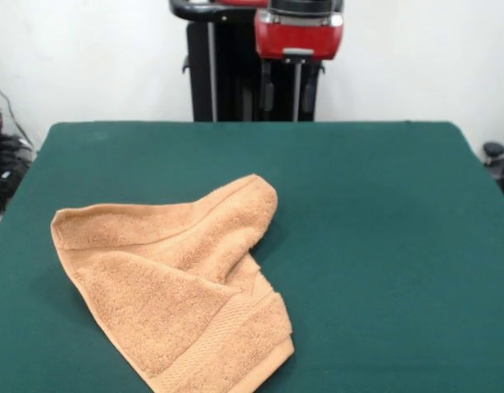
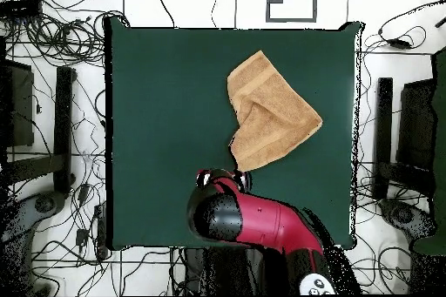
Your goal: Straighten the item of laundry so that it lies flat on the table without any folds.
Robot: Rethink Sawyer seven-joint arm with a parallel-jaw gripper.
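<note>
1. Towel [image 1: 182, 278]: one. Light orange-tan terry. In the front view it lies in the lower left of the frame, running down to the bottom edge; in the overhead view [image 2: 268, 112] it sits right of centre in the upper half of the green surface.
2. Towel, condition: not flat. One part is folded over the rest, making a rounded hump near the frame centre in the front view; a woven border band shows at the lower corner. Outline irregular, roughly triangular from above.
3. Table [image 1: 383, 246]: one. Dark green cloth cover, much larger than the towel. It carries the towel only.
4. Arm [image 2: 261, 219]: one, red and black. In the overhead view it occupies the lower centre, its black end just beside the towel's lower tip. In the front view red housing shows at top centre, above the far table edge.
5. Gripper: set wide open, and it holds nothing.
6. Containers: none seen.
7. Cables [image 2: 52, 23]: many, on the white floor around the table.
</note>
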